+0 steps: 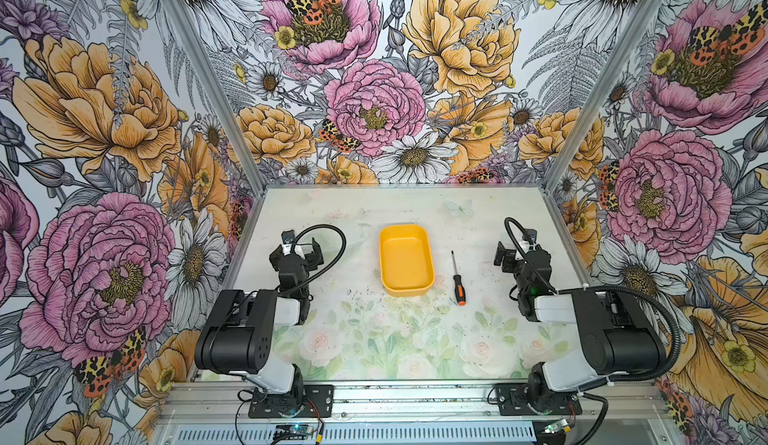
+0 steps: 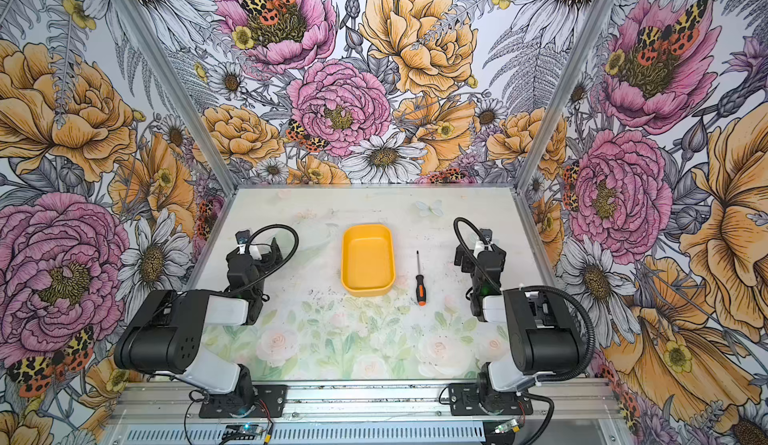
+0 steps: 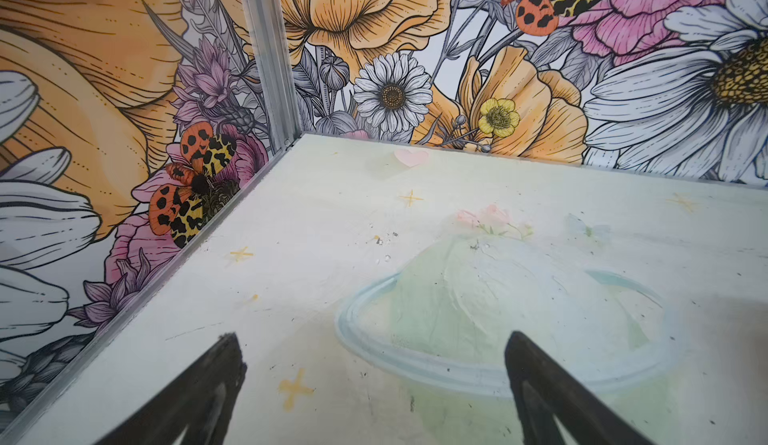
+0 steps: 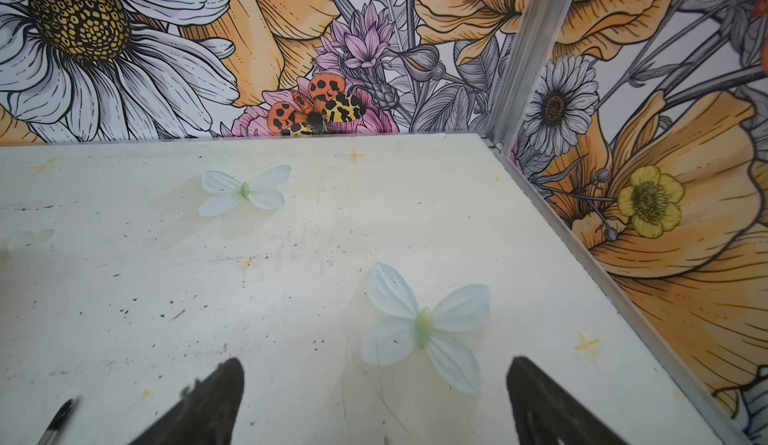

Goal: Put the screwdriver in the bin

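The screwdriver (image 1: 457,279) is lying flat on the worktop (image 1: 374,339) just beside the yellow bin (image 1: 405,293), on its right and not touching, with the shaft pointing at the back wall. Loud flower-print walls (image 1: 374,90) box it all in. The left arm (image 1: 249,330) and right arm (image 1: 615,339) sit folded low at their own sides, jaws spread wide and holding nothing.

Three walls (image 1: 374,90) papered with large drawn flowers in pink, orange and white, dotted with spotted moths, enclose the worktop (image 1: 365,330). Its pale surface bears faded roses, leaves and butterflies, flecked with dark scuffs. Silver metal posts (image 3: 268,48) line the corners. The light is bright and even.
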Action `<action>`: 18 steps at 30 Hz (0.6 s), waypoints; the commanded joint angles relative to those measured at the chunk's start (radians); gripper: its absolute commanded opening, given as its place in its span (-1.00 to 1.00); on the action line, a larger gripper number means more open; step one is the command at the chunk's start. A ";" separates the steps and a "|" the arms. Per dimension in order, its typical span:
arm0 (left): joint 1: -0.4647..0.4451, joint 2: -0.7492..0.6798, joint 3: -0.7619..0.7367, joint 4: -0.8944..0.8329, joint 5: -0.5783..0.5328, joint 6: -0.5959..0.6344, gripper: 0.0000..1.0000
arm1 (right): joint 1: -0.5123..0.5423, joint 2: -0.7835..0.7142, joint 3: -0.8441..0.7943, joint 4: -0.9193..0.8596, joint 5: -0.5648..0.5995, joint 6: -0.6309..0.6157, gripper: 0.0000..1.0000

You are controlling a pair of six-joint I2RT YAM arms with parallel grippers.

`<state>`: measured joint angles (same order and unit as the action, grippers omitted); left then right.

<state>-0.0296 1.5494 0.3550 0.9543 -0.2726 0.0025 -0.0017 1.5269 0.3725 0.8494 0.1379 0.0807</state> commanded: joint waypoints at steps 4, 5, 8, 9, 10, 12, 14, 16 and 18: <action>0.028 0.001 0.025 -0.019 0.163 0.012 0.98 | -0.005 0.009 0.023 0.008 -0.005 0.000 0.99; 0.029 0.001 0.025 -0.019 0.164 0.013 0.98 | -0.006 0.008 0.024 0.008 -0.004 0.000 0.99; 0.027 -0.019 0.044 -0.074 0.193 0.022 0.98 | -0.006 0.008 0.023 0.008 -0.005 0.000 0.99; 0.024 -0.039 0.057 -0.114 0.197 0.026 0.98 | -0.006 0.009 0.023 0.007 -0.005 0.000 0.99; 0.019 -0.068 0.072 -0.161 0.195 0.037 0.97 | -0.005 0.009 0.023 0.007 -0.004 0.000 0.99; 0.007 -0.133 0.102 -0.270 0.184 0.048 0.98 | -0.006 0.006 0.021 0.010 -0.004 -0.001 0.99; -0.022 -0.218 0.130 -0.380 0.159 0.060 0.98 | -0.006 0.006 0.021 0.010 -0.005 0.000 0.99; -0.041 -0.305 0.156 -0.486 0.177 0.031 0.98 | -0.006 0.006 0.021 0.010 -0.005 0.000 0.98; -0.058 -0.387 0.179 -0.592 0.210 -0.015 0.98 | -0.005 0.004 0.021 0.015 -0.006 -0.003 0.97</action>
<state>-0.0658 1.2560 0.4931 0.5594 -0.1101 0.0265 -0.0017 1.5269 0.3725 0.8494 0.1375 0.0807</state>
